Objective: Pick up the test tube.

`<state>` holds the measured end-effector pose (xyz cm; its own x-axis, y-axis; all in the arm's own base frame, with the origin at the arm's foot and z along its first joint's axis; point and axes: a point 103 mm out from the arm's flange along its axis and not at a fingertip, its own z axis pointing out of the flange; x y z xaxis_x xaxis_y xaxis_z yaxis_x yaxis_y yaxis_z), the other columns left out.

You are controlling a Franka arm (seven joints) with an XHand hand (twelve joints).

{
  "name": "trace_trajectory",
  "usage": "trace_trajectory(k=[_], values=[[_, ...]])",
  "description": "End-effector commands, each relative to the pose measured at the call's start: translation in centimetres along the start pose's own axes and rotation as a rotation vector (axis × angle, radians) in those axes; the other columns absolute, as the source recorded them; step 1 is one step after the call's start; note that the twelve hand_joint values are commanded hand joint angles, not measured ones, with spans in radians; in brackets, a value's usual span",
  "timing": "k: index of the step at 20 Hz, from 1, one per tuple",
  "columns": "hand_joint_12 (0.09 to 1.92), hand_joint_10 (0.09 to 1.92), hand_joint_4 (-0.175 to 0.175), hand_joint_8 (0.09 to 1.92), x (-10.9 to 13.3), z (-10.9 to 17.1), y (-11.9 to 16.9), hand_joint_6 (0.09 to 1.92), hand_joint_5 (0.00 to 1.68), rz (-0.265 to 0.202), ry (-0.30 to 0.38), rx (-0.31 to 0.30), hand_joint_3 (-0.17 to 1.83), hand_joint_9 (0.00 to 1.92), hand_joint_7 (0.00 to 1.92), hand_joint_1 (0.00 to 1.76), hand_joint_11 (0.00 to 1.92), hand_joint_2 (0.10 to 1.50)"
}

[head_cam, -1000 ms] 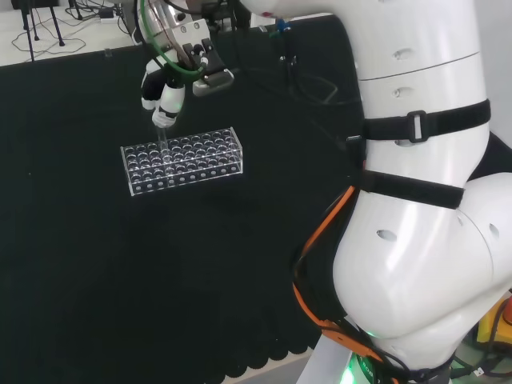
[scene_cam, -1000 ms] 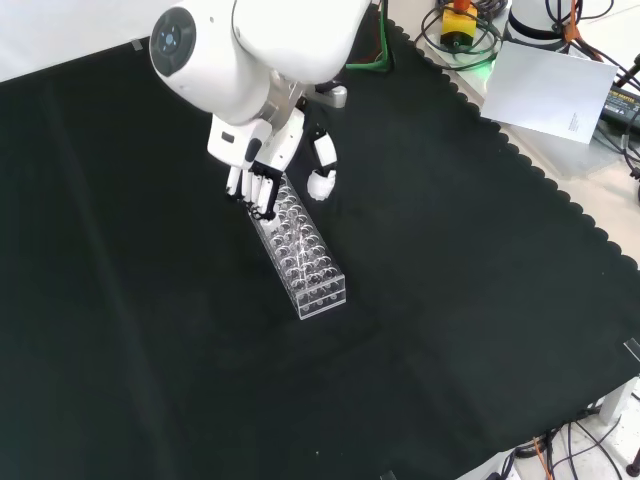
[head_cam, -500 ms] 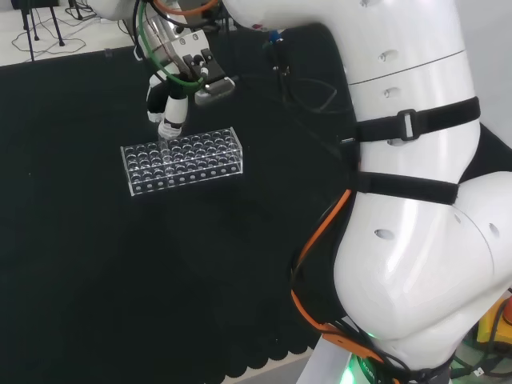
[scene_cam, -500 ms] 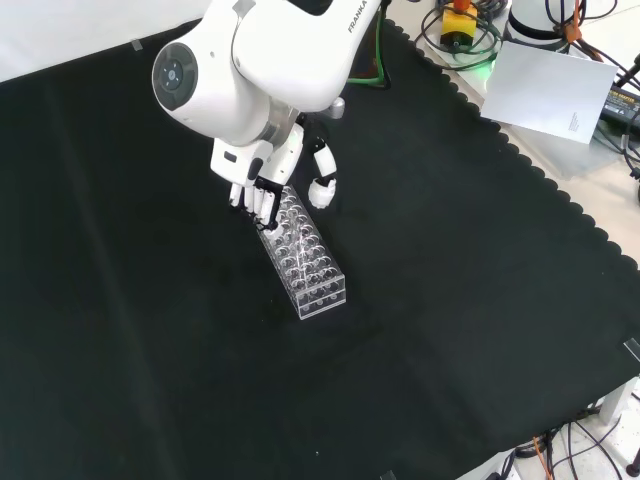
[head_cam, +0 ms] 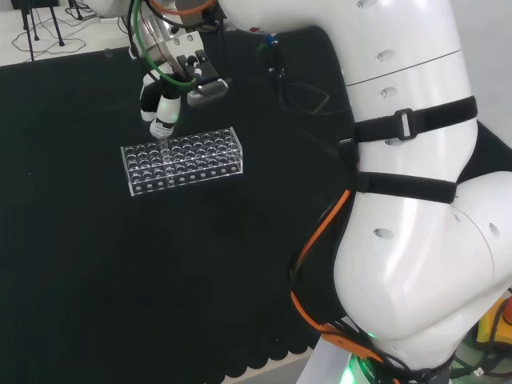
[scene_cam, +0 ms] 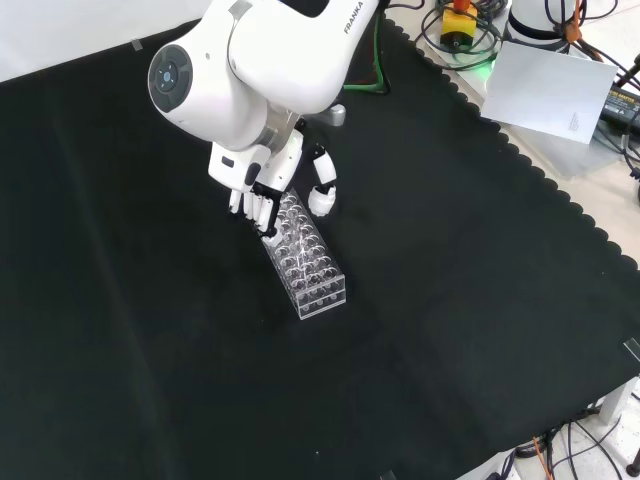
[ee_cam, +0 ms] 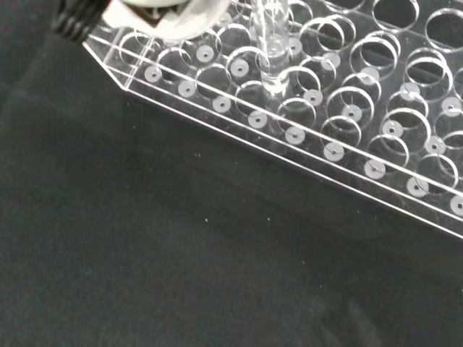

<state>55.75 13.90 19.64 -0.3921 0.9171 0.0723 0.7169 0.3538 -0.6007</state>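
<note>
Clearly light, thin-walled and brittle: slim clear glass test tube [ee_cam: 270, 43], upright in a hole near one end of the clear plastic many-holed rack [head_cam: 182, 160], upper left of the head view on the black-clothed bench [scene_cam: 450, 300]. Slippery too; best pinched on the stem above the rack and drawn straight up. Black and white hand [head_cam: 160, 108] above it, fingers [scene_cam: 262, 210] curled down at the rack's far end; whether clamped on the tube, cannot tell.

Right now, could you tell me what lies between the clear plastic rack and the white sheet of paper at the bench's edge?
In the front view, only bare black cloth lies between the clear plastic rack and the white paper.
</note>
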Motion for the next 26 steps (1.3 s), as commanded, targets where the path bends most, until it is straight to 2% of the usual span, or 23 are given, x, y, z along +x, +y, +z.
trace_trajectory(k=[1, 4, 10, 16, 26], values=[[1.45, 0.89, -0.175, 0.92, 0.4, -0.3, 0.3, 0.85, 0.43, 0.031, -0.007, -0.032, 0.75, 0.66, 0.81, 0.97, 0.35, 0.63], [1.42, 0.86, -0.175, 0.91, 0.2, -0.3, 0.3, 0.91, 0.54, 0.045, -0.013, -0.035, 0.77, 0.76, 0.90, 1.04, 0.43, 0.59], [1.40, 0.82, -0.175, 0.90, 0.3, -0.1, 0.4, 0.94, 0.66, 0.060, 0.020, -0.043, 0.80, 0.84, 0.99, 1.08, 0.50, 0.56], [1.39, 0.81, -0.175, 0.89, 1.0, -0.3, 0.7, 0.94, 0.69, 0.075, 0.069, -0.067, 0.81, 0.89, 1.05, 1.09, 0.53, 0.54], [1.35, 0.76, -0.175, 0.86, 1.5, -0.3, 1.0, 0.93, 0.74, 0.133, 0.077, -0.099, 0.77, 1.02, 1.18, 1.10, 0.66, 0.51]])
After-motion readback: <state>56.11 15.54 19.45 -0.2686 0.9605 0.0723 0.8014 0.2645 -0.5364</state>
